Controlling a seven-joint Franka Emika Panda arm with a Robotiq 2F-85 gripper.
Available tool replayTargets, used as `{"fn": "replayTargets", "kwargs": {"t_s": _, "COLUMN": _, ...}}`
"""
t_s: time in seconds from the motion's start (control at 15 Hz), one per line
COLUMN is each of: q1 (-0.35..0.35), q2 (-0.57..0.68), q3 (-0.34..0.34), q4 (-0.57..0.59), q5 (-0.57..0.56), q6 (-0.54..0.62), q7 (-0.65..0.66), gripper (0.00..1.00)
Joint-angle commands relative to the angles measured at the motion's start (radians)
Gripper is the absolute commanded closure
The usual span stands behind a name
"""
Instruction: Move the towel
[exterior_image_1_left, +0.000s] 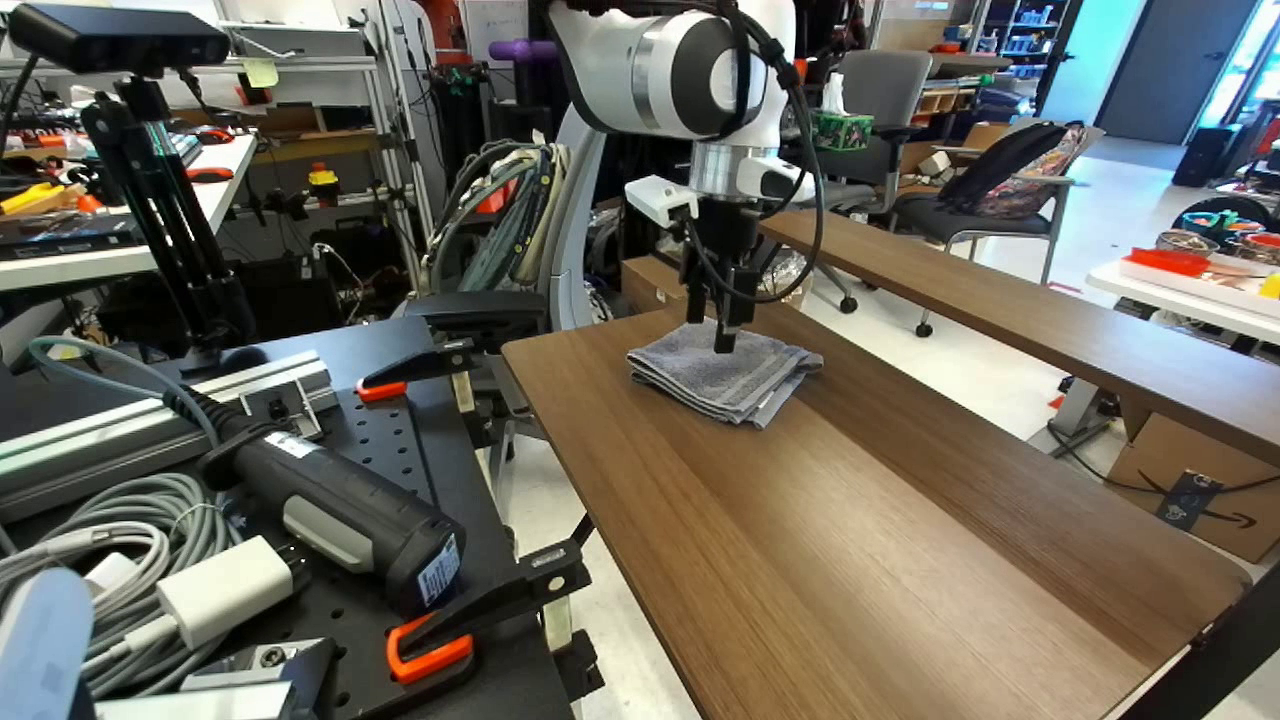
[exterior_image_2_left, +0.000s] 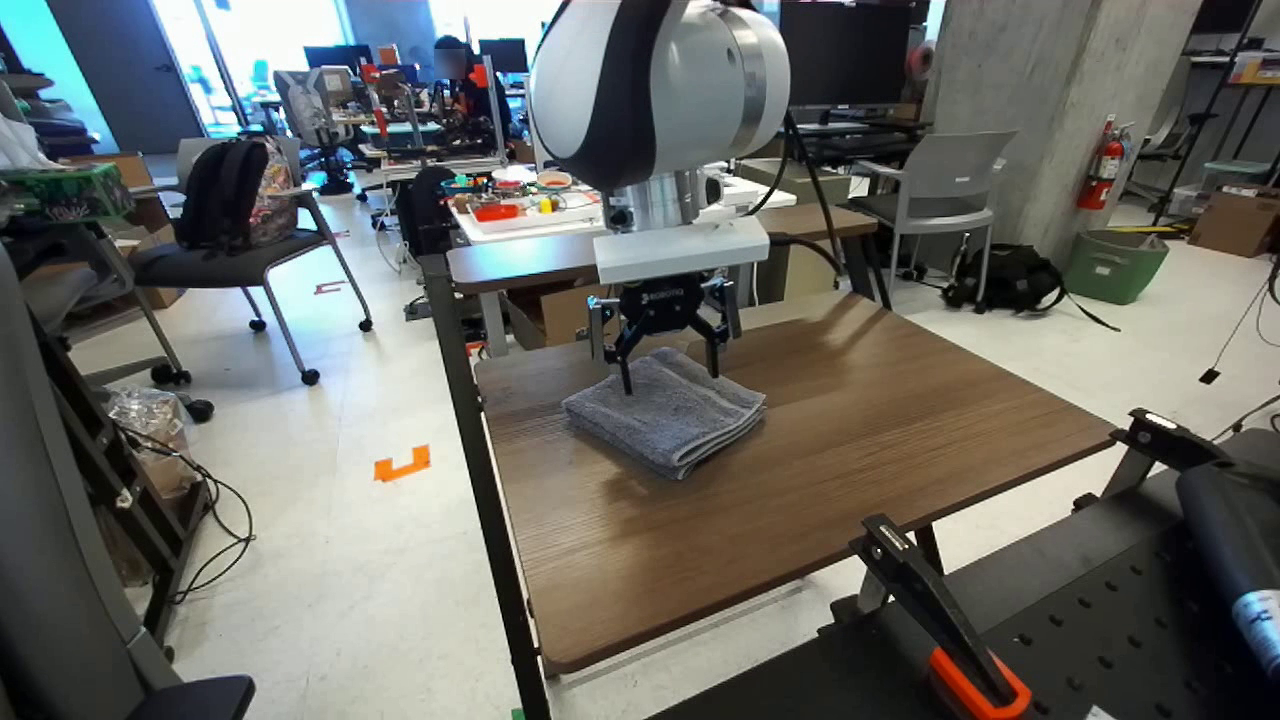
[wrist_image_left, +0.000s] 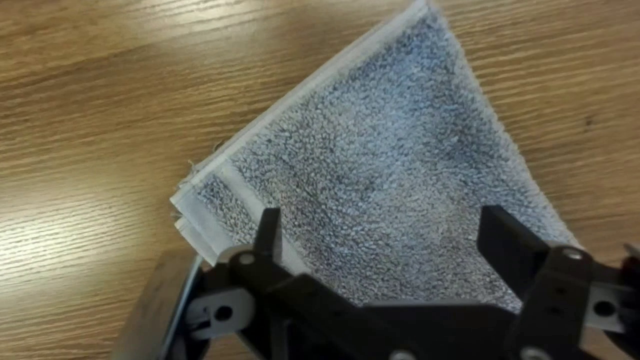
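Observation:
A grey-blue folded towel lies flat on the brown wooden table; in both exterior views the towel (exterior_image_1_left: 720, 385) (exterior_image_2_left: 675, 425) sits near one end of the tabletop. My gripper (exterior_image_1_left: 710, 336) (exterior_image_2_left: 671, 382) points down over the towel with its fingers apart and nothing between them. In the wrist view the towel (wrist_image_left: 390, 135) fills the middle, with layered pale hems along its left edge. The open gripper (wrist_image_left: 380, 209) has both fingertips over the towel there. I cannot tell whether the fingertips touch the cloth. The towel's near corner is hidden behind the gripper body.
The wooden table (exterior_image_1_left: 880, 540) (exterior_image_2_left: 820, 470) extends well beyond the towel. A black workbench with orange-tipped clamps (exterior_image_1_left: 430, 650) (exterior_image_2_left: 980, 680), cables and a dark handheld tool (exterior_image_1_left: 330, 510) stands beside it. A second brown table (exterior_image_1_left: 1000, 300) runs along another side. An office chair (exterior_image_1_left: 575, 230) is close by.

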Motion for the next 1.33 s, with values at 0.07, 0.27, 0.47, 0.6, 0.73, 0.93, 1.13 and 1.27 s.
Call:
{"fn": "replayTargets", "kwargs": {"t_s": 0.07, "q1": 0.024, "q2": 0.093, "q3": -0.039, "q4": 0.138, "q5": 0.007, "q6": -0.054, "q7": 0.049, "gripper": 0.00}}
{"fn": "replayTargets", "kwargs": {"t_s": 0.27, "q1": 0.023, "q2": 0.135, "q3": -0.050, "q4": 0.188, "q5": 0.009, "q6": -0.087, "q7": 0.068, "gripper": 0.00}}
{"fn": "replayTargets", "kwargs": {"t_s": 0.47, "q1": 0.023, "q2": 0.166, "q3": -0.056, "q4": 0.230, "q5": 0.007, "q6": -0.127, "q7": 0.082, "gripper": 0.00}}
{"fn": "replayTargets", "kwargs": {"t_s": 0.6, "q1": 0.020, "q2": 0.186, "q3": -0.059, "q4": 0.260, "q5": 0.007, "q6": -0.160, "q7": 0.089, "gripper": 0.00}}
{"fn": "replayTargets", "kwargs": {"t_s": 0.73, "q1": 0.014, "q2": 0.204, "q3": -0.059, "q4": 0.290, "q5": 0.008, "q6": -0.198, "q7": 0.094, "gripper": 0.00}}
{"fn": "replayTargets", "kwargs": {"t_s": 0.93, "q1": 0.012, "q2": 0.222, "q3": -0.060, "q4": 0.326, "q5": 0.004, "q6": -0.236, "q7": 0.099, "gripper": 0.00}}
{"fn": "replayTargets", "kwargs": {"t_s": 1.13, "q1": -0.001, "q2": 0.230, "q3": -0.059, "q4": 0.354, "q5": 0.010, "q6": -0.282, "q7": 0.098, "gripper": 0.00}}
{"fn": "replayTargets", "kwargs": {"t_s": 1.27, "q1": -0.010, "q2": 0.232, "q3": -0.060, "q4": 0.367, "q5": 0.013, "q6": -0.310, "q7": 0.098, "gripper": 0.00}}
